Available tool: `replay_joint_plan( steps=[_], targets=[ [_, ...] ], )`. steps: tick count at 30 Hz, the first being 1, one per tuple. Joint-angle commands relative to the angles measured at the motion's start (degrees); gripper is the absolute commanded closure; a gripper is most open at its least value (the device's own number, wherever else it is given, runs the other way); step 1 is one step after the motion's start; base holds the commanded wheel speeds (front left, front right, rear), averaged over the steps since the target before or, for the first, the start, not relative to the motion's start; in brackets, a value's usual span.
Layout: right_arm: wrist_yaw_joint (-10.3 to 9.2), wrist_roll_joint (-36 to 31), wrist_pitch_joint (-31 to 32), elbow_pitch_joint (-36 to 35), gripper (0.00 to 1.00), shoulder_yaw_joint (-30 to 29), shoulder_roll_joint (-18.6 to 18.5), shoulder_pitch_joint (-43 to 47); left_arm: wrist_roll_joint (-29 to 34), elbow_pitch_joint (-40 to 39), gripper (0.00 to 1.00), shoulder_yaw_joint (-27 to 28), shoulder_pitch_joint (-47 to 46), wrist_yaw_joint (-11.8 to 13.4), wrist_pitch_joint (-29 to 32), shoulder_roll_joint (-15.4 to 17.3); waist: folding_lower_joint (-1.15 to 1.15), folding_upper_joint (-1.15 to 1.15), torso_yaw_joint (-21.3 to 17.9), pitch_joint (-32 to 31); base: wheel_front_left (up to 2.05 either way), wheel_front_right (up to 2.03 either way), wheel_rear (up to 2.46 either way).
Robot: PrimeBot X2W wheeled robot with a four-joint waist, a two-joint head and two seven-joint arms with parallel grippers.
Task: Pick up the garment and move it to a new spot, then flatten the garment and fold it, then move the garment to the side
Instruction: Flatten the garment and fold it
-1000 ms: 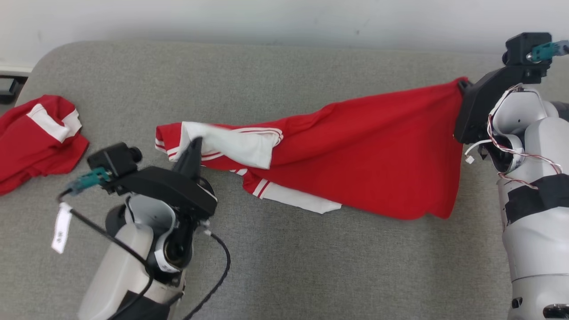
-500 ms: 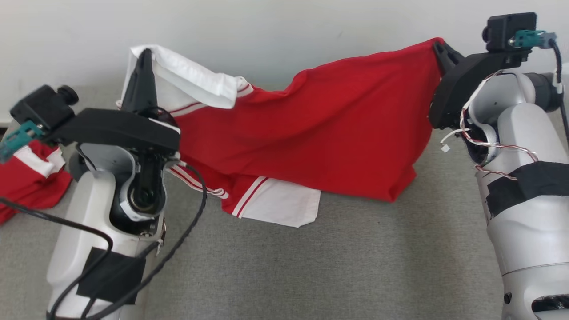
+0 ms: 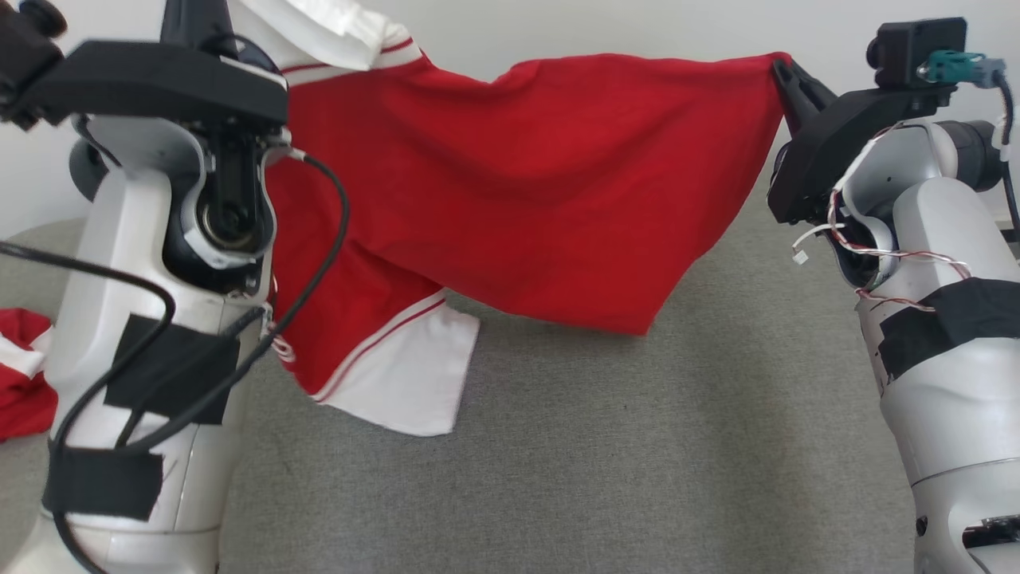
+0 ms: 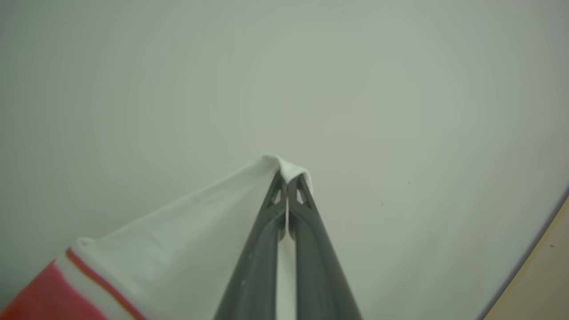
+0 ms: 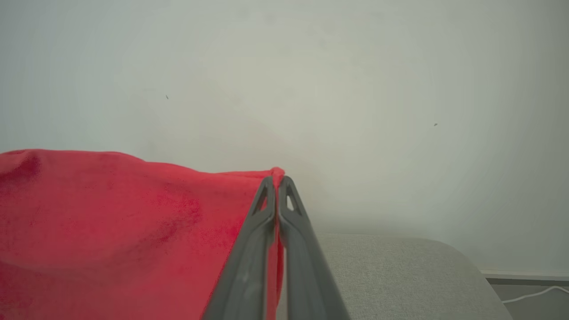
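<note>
- My left claw (image 4: pixel 286 180) was clenched on the garment (image 3: pixel 518 183) at a white edge; my right claw (image 5: pixel 276 180) was clenched on its red corner.
- The garment hung stretched between the 2 claws, mostly off the grey surface (image 3: pixel 637 462); 1 sleeve dangled lowest.
- Judged best: level both claws; hold the cloth taut; lay the low edge first.
- No container to report; 1 other red garment (image 3: pixel 20 383) lay far left.

We see a pale grey left forearm (image 3: pixel 119 239) and right forearm (image 3: pixel 956 414), each patched with black tape (image 3: pixel 171 367). A black cable (image 3: pixel 345 219) loops off the left, thin red-and-white wires (image 3: pixel 916 267) cross the right. The left gripper (image 4: pixel 287 180) and right gripper (image 5: pixel 276 180) show long, dark grey fingers (image 4: pixel 258 262) with triangular cut-outs.
</note>
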Motion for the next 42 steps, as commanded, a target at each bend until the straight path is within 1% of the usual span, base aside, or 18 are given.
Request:
replay_joint_plan(
  steps=[1, 8, 13, 17, 23, 25, 28, 31, 32, 34, 36, 38, 40, 42],
  targets=[
    [-0.02, 0.72, -0.40, 0.26, 1.00, -0.50, -0.31, -0.67, 0.17, 0.42, 1.00, -0.16, -1.09, 0.05, -0.45, 0.18, 0.01, 0.01, -0.66, -0.35, 0.00, 0.00, 0.00],
    [-0.02, 2.98, -2.02, 2.31, 1.00, -0.26, -0.77, -2.32, 2.31, 6.21, 1.00, -1.85, -8.06, -0.74, -1.37, 0.57, 0.01, 0.01, -1.70, 1.50, 0.00, 0.00, 0.00],
    [-0.02, 3.74, -3.27, 3.65, 1.00, 0.05, -0.59, -5.20, 4.15, 8.91, 1.00, -2.67, -12.77, -1.45, -3.17, 0.95, 0.01, 0.01, -2.28, 4.87, 0.00, 0.00, 0.00],
    [-0.02, 3.57, -4.47, 4.69, 1.00, 0.51, -0.18, -8.28, 5.25, 11.19, 1.00, -3.17, -16.56, -2.05, -4.32, 1.09, 0.01, 0.01, -2.35, 8.03, 0.00, 0.00, 0.00],
    [-0.02, 2.74, -7.12, 6.24, 1.00, 1.59, -0.52, -15.45, 7.08, 13.09, 1.00, -3.47, -23.14, -1.81, -6.20, 1.44, 0.01, 0.01, -1.90, 14.46, 0.00, 0.00, 0.00],
    [-0.02, 1.84, -9.68, 7.15, 1.00, 1.56, -1.08, -18.63, 8.16, 13.47, 1.00, -3.15, -25.38, -1.87, -7.44, 1.77, 0.01, 0.01, -1.36, 17.49, 0.00, 0.00, 0.00],
    [-0.02, -0.06, -12.63, 7.76, 1.00, 1.33, -1.32, -22.46, 9.77, 12.90, 1.00, -2.60, -28.22, -1.95, -8.39, 2.66, 0.01, 0.01, -1.13, 20.44, 0.00, 0.00, 0.00],
    [-0.02, -2.21, -16.34, 8.65, 1.00, -0.01, -1.84, -26.08, 12.05, 11.42, 1.00, -1.80, -29.87, -2.04, -8.88, 2.52, 0.01, 0.01, -0.68, 22.71, 0.00, 0.00, 0.00],
    [-0.02, -2.21, -16.34, 8.65, 1.00, -0.01, -1.84, -26.08, 12.05, 11.42, 1.00, -1.80, -29.87, -2.04, -8.88, 2.52, 0.01, 0.01, -0.68, 22.71, 0.00, 0.00, 0.00],
    [-0.02, -3.85, -19.19, 9.59, 1.00, -1.28, -1.94, -28.39, 13.69, 9.09, 1.00, -0.09, -30.85, -1.94, -8.93, 2.48, 0.01, 0.01, -0.46, 23.78, 0.00, 0.00, 0.00],
    [-0.02, -5.89, -22.04, 10.64, 1.00, -2.15, -1.68, -30.47, 15.82, 6.72, 1.00, 1.38, -30.60, -2.31, -8.96, 2.07, 0.01, 0.01, -0.33, 24.32, 0.00, 0.00, 0.00],
    [-0.02, -7.61, -24.10, 11.26, 1.00, -3.29, -1.39, -32.70, 17.82, 4.27, 1.00, 2.17, -31.08, -3.35, -8.97, 1.63, 0.01, 0.01, -0.12, 24.87, 0.00, 0.00, 0.00],
    [-0.02, -9.42, -25.54, 11.44, 1.00, -4.15, -1.19, -34.29, 19.99, 2.25, 1.00, 2.85, -31.65, -4.29, -8.98, 1.30, 0.01, 0.01, 0.03, 25.27, 0.00, 0.00, 0.00],
    [-0.02, -10.91, -26.39, 11.03, 1.00, -5.14, -0.59, -35.27, 21.77, -0.09, 1.00, 4.12, -32.03, -4.62, -8.98, 0.95, 0.01, 0.01, 0.07, 25.52, 0.00, 0.00, 0.00]
  ],
)
